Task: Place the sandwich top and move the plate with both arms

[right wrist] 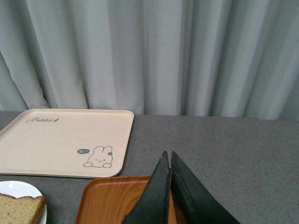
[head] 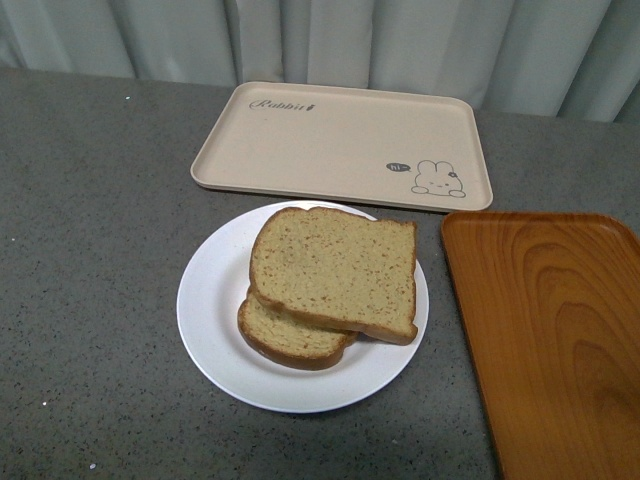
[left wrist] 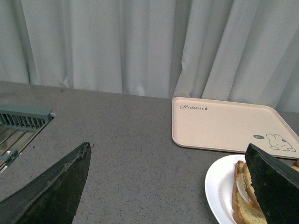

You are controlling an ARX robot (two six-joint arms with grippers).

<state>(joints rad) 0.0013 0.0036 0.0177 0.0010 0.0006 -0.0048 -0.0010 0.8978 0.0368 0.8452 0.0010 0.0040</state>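
Hovering left gripper [left wrist: 168,147] spread wide near the plate [left wrist: 219,186]; right gripper [right wrist: 168,154] pressed together by the orange tray [right wrist: 117,200]. Beige tray [head: 340,145] reads "Rabbit", with "hi" beside a bunny [head: 437,178].

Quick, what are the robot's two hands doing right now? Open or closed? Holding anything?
Left gripper: open wide, holding nothing.
Right gripper: shut, holding nothing.

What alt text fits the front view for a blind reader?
A white plate on a grey speckled counter holds two stacked wholegrain bread slices, the top slice skewed over the lower slice. A beige rabbit-print tray sits behind it and an orange wood-grain tray to its right; no arm shows.
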